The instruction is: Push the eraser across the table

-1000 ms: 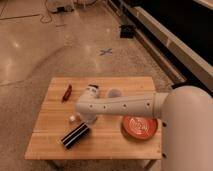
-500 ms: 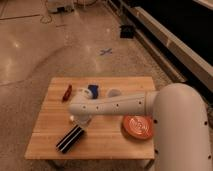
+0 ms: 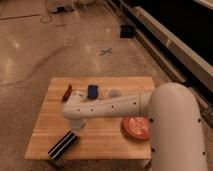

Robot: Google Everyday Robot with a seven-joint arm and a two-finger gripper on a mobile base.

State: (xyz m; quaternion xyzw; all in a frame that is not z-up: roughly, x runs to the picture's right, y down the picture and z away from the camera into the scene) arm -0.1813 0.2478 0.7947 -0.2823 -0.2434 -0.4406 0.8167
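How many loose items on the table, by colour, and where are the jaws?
Black with white stripes: 1, the eraser, at the table's near-left edge
Red: 1, a slim red object
Blue: 1, a small blue block
Orange: 1, a plate
Pale: 1, a round cup-like item
Total: 5
The gripper is just above the eraser's far end.

A smooth white tubular arm point(image 3: 107, 106) with small dark screw dots, hand point(image 3: 76, 128) hidden beneath.
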